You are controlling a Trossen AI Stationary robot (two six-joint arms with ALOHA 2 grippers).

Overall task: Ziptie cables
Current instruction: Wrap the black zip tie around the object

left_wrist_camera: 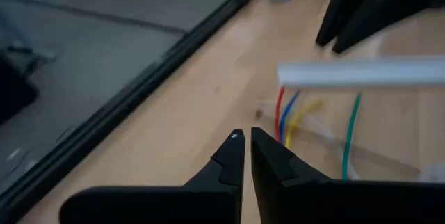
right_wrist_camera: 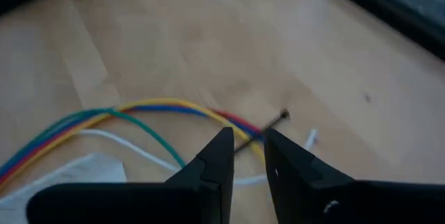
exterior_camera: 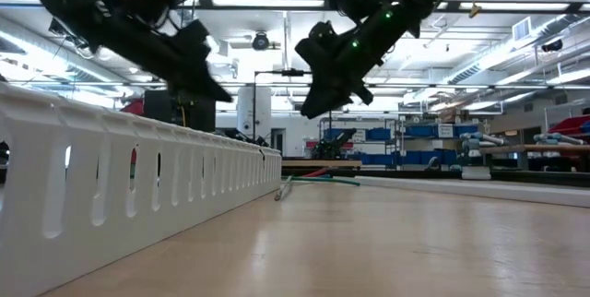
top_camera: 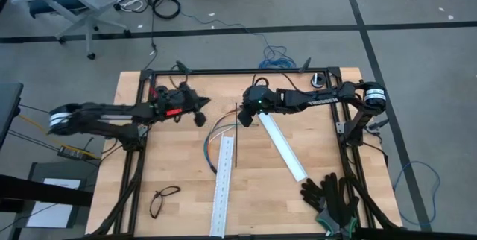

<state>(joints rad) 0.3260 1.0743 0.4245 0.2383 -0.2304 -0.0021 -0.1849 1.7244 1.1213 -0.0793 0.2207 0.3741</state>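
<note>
Your right gripper (right_wrist_camera: 245,147), narrowly parted and empty, hovers mid-frame over the cables (right_wrist_camera: 149,113): light, floppy, pinch where they bunch; left gripper (left_wrist_camera: 245,147) shut

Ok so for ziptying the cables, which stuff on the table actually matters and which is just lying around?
Belongs to the job:
- cables
- thin black strip beside them, apparently the ziptie
- right hand, over the cables
- left hand, shut, hovering nearby

Just lying about:
- two white rails
- glasses
- black gloves
</note>
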